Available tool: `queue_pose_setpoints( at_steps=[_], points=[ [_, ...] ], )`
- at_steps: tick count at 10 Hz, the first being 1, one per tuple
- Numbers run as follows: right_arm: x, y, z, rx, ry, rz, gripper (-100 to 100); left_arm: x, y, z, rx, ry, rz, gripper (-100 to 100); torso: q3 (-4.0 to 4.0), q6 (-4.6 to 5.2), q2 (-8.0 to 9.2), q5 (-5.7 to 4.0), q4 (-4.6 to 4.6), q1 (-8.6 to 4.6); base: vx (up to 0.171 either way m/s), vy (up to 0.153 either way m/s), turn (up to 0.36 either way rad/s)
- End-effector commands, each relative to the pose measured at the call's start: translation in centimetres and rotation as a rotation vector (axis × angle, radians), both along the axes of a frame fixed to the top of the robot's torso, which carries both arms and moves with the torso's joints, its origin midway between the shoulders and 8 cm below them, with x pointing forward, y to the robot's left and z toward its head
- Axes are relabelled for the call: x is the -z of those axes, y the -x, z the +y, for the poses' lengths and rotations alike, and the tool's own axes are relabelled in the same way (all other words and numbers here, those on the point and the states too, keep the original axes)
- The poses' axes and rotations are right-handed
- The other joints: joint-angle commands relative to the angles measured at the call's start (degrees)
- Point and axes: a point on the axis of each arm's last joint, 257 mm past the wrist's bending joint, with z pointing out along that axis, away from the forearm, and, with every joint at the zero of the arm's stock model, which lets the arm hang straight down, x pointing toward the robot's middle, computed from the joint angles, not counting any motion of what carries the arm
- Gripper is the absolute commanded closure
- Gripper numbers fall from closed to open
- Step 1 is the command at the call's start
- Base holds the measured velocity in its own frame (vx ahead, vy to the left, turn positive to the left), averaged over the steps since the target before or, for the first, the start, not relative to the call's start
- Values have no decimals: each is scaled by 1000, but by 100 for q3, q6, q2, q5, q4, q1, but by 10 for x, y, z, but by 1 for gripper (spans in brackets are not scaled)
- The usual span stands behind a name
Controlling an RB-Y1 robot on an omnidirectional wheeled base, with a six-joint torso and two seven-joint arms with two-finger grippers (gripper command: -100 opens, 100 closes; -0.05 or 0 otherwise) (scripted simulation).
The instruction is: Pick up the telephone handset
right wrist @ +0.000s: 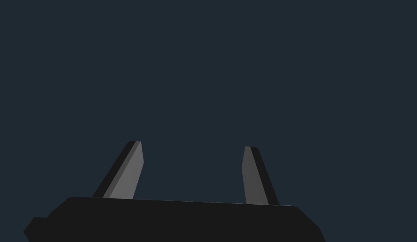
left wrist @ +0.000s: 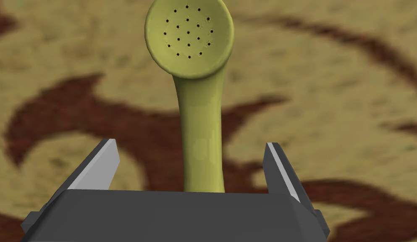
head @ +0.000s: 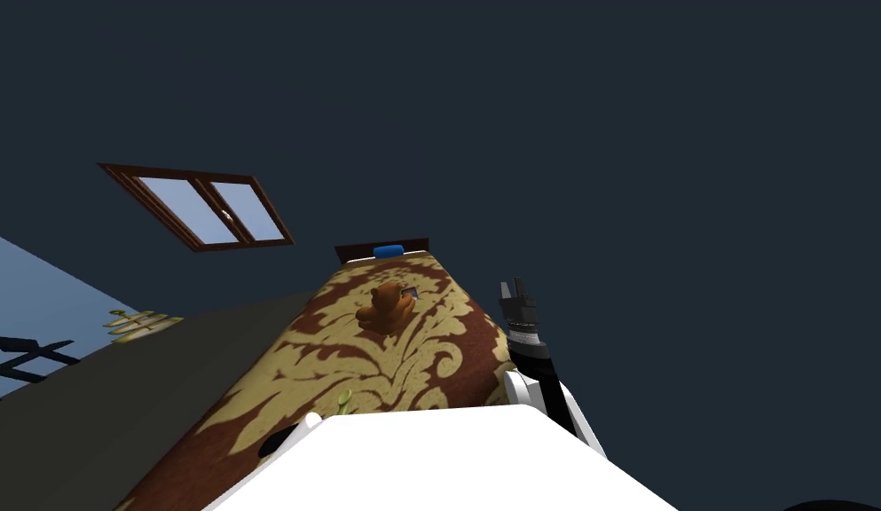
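Note:
An olive-green telephone handset [left wrist: 200,126] lies on the bed's brown and tan patterned cover [left wrist: 337,96]. Its handle runs between the fingers of my left gripper [left wrist: 192,143], which is open, with a gap on each side of the handle. The round perforated earpiece [left wrist: 189,38] lies beyond the fingertips. In the head view a bit of the handset [head: 343,401] shows at the near end of the bed [head: 376,364]. My right gripper [head: 515,288] is raised beside the bed's right edge, open [right wrist: 193,144] and holding nothing.
A brown teddy bear [head: 385,306] sits further up the bed, with a blue pillow [head: 389,251] at the dark headboard. A brown-framed window [head: 203,208] is on the wall to the left. Dark floor runs along the bed's left side.

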Motion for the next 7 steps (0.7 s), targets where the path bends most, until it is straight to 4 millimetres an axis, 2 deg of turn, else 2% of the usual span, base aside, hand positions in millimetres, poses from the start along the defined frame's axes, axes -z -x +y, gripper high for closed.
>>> queue_pose_setpoints(
  at_steps=[1,5,7],
  points=[
    [0,0,0,0,0,0,0,2,4,7,-49,-6,-9,-100,0,0,0,0,0,0,-60,27,-290],
    [0,0,0,0,0,0,0,9,22,12,-138,1,0,-100,-2,-1,-3,-1,-1,-4,-54,21,-212],
    [0,0,0,0,0,0,0,10,32,21,-223,-8,-8,-100,5,3,10,0,2,-1,-105,34,-393]
  ],
)
